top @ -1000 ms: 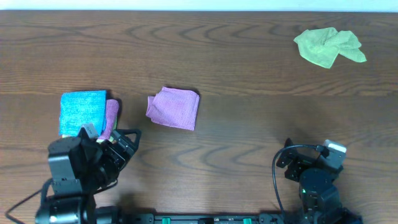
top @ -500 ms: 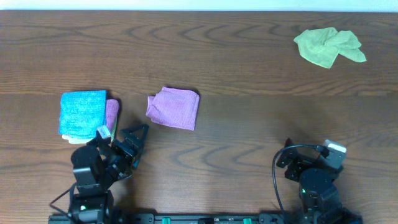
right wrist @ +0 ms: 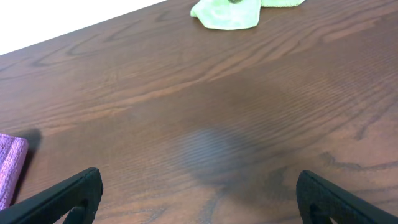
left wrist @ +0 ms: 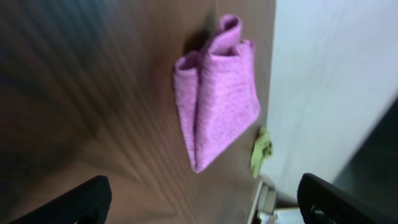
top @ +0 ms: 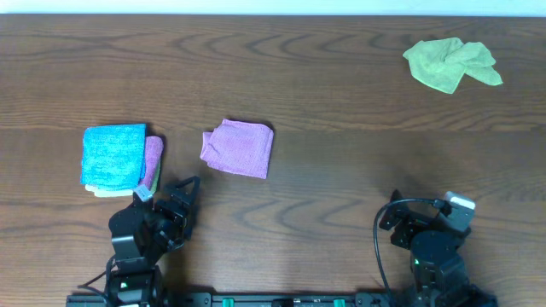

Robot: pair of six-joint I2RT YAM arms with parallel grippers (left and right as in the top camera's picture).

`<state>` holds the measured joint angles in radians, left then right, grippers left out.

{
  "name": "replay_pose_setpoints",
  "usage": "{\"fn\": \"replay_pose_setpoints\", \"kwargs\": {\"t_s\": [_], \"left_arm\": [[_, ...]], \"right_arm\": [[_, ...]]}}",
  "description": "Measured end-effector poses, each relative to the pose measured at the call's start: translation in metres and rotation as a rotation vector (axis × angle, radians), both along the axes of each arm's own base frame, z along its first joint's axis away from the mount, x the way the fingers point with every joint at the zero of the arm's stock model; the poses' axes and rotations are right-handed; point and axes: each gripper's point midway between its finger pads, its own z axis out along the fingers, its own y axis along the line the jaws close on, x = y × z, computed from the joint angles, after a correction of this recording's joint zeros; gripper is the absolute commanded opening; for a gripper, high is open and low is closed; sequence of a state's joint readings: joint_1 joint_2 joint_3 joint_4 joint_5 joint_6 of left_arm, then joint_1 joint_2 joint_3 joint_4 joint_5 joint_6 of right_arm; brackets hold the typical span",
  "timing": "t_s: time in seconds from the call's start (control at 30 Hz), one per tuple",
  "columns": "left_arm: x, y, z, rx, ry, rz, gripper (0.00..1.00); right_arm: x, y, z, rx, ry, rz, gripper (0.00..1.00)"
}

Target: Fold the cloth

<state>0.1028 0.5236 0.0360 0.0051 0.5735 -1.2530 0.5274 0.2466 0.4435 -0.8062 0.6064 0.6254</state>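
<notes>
The left hand stands spread wide and holds nothing. In its wrist view the two dark fingertips sit at the bottom corners with bare table between them. Ahead of this hand and clear of it lies the cloth, folded. Its layered edges and a rolled fold show plainly here, while the overhead view flattens the cloth into a plain mauve square.

Only the overhead view shows the bright blue cloth, near the left hand and ahead to its left, with pink and pale edges under it.

The right hand is likewise spread and empty. Its wrist view catches only a corner of the cloth at the far left, well apart. Far ahead of the right hand, near the table's back edge, sits the crumpled lime-green cloth.
</notes>
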Motion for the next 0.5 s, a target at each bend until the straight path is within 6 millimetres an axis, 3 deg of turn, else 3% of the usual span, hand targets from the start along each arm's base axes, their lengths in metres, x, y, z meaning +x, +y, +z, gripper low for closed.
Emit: {"fn": "replay_pose_setpoints", "kwargs": {"t_s": [0.43, 0.5], "left_arm": [[0.017, 0.007, -0.021, -0.006, 0.059, 0.038, 1.0], [0.018, 0.006, -0.028, -0.012, 0.088, 0.04, 0.95]], "right_arm": [[0.0, 0.0, 0.0, 0.0, 0.0, 0.0, 0.99], [0.0, 0.0, 0.0, 0.0, 0.0, 0.0, 0.99]]}}
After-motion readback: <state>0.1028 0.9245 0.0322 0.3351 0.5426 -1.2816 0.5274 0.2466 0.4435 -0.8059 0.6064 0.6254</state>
